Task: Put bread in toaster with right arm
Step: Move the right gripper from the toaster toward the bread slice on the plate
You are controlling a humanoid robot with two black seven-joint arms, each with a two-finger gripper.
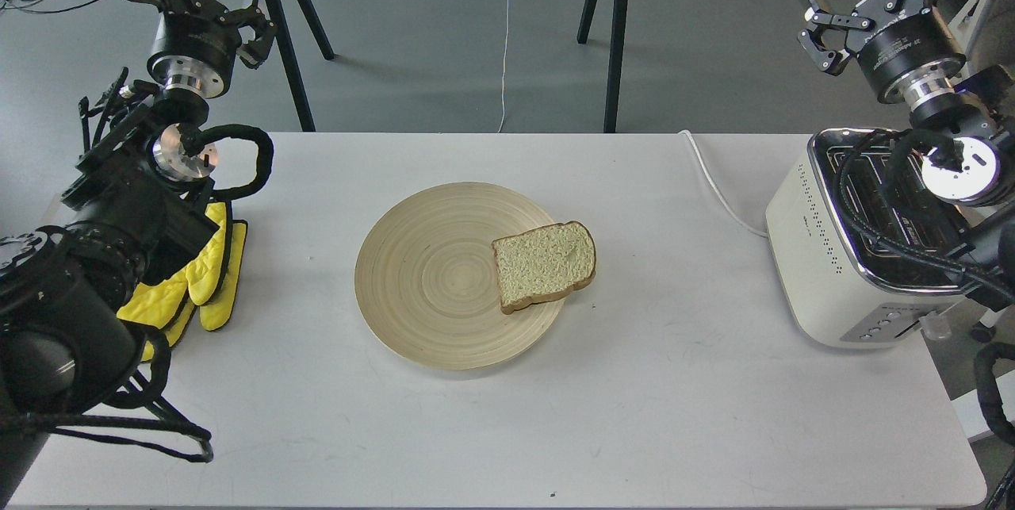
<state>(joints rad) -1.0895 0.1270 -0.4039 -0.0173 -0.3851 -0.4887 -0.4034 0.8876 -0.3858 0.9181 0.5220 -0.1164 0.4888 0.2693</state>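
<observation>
On the plate [444, 276], the bread [544, 265] overhangs; right end effector [825, 38] (seemingly spread, empty) should pinch that overhanging crust edge.

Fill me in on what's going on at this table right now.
Nothing is being handled yet. The bread lies on the right edge of a round wooden plate mid-table, overhanging its rim. The toaster stands at the table's right end. The right gripper hangs raised and open behind the toaster, holding nothing. The left gripper is raised at the far left, above yellow gloves, also holding nothing.
</observation>
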